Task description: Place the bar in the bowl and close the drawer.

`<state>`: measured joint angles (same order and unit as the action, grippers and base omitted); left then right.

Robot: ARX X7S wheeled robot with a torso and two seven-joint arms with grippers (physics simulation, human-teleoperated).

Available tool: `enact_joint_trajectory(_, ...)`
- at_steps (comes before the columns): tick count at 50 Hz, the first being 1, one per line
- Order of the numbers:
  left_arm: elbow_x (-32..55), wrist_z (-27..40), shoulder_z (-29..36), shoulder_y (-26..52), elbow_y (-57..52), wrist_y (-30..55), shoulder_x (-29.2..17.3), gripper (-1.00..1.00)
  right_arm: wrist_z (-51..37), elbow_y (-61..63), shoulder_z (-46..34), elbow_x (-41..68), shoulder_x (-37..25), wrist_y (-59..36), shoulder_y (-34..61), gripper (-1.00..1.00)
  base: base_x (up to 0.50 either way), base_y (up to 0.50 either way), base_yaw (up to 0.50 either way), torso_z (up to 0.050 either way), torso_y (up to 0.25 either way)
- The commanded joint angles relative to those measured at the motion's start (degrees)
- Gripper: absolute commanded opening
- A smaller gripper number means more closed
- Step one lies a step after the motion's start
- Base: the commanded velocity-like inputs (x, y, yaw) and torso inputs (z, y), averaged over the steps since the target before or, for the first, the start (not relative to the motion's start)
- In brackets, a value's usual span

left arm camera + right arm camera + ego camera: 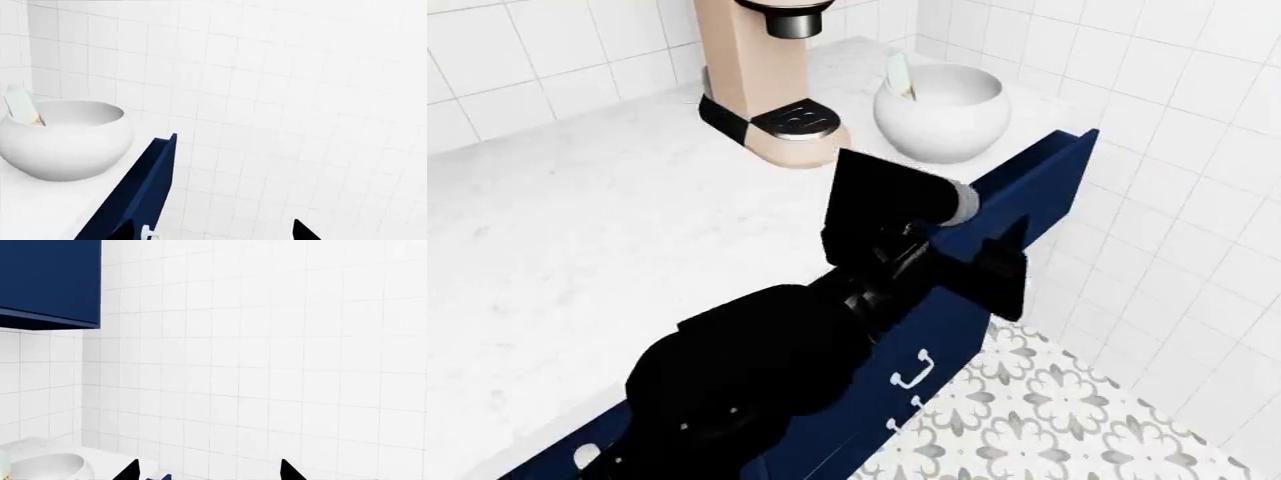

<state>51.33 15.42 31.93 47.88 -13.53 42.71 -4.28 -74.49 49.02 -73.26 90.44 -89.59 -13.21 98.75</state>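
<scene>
We are looking down from the head camera over a black arm [774, 360] that is reaching from about 7 o'clock toward the frame's middle, where a black gripper [994, 265] is hanging over the front edge of the drawer [1034, 185]; which arm this is we cannot tell, but its jaws are apart. In the right wrist view we are seeing two dark fingertips [128, 471] standing well apart, so the right gripper [208, 472] is spread wide and holding nothing. In the left wrist view two dark tips are showing well apart, so the left gripper is open. The navy drawer is standing pulled out from the counter [587, 230], running toward 1 o'clock, with a white curved handle [913, 372] below at about 5 o'clock. Beyond it, at about 12 o'clock, the beige coffee maker [767, 80] is standing on the counter, and just beside it at 1 o'clock the white bowl [941, 115] is sitting. The bar [898, 77] is leaning tilted inside the bowl against its wall.
</scene>
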Motion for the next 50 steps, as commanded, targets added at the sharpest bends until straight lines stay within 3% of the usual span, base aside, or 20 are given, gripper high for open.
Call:
enact_joint_trajectory(1,2.7,-2.4,13.7,2.2,13.1,-9.0,4.1,1.0,-0.4,0.7,-0.7,-0.8,-0.4,1.3,-1.3,1.0,0.0,0.0,0.0,0.0,0.0)
enact_joint_trajectory(7,8.3,-1.7,30.0,7.3,24.4,-20.9,4.2,1.0,-0.4,0.8,-1.5,-2.0,-0.4,2.4,-2.4,1.0,0.0,0.0,0.0,0.0,0.0)
enact_joint_trajectory(12,20.2,-0.1,49.9,14.7,33.0,-34.7,4.3,1.0,-0.3,1.0,-2.0,-2.8,-0.4,3.1,-3.1,1.0,0.0,0.0,0.0,0.0,0.0)
enact_joint_trajectory(15,24.2,0.0,56.7,16.3,35.2,-38.6,4.3,1.0,-0.5,1.2,-2.4,-3.2,-0.4,4.0,-3.6,1.0,0.0,0.0,0.0,0.0,0.0)
enact_joint_trajectory(35,18.0,-3.7,57.2,11.0,45.7,-35.1,4.3,1.0,-1.0,2.1,-4.2,-5.6,-0.4,7.5,-6.2,1.0,0.0,0.0,0.0,0.0,0.0)
enact_joint_trajectory(50,19.2,-4.0,57.0,8.6,55.8,-35.4,4.3,1.0,-1.5,2.6,-5.3,-7.4,-0.4,8.9,-7.9,1.0,0.0,0.0,0.0,0.0,0.0)
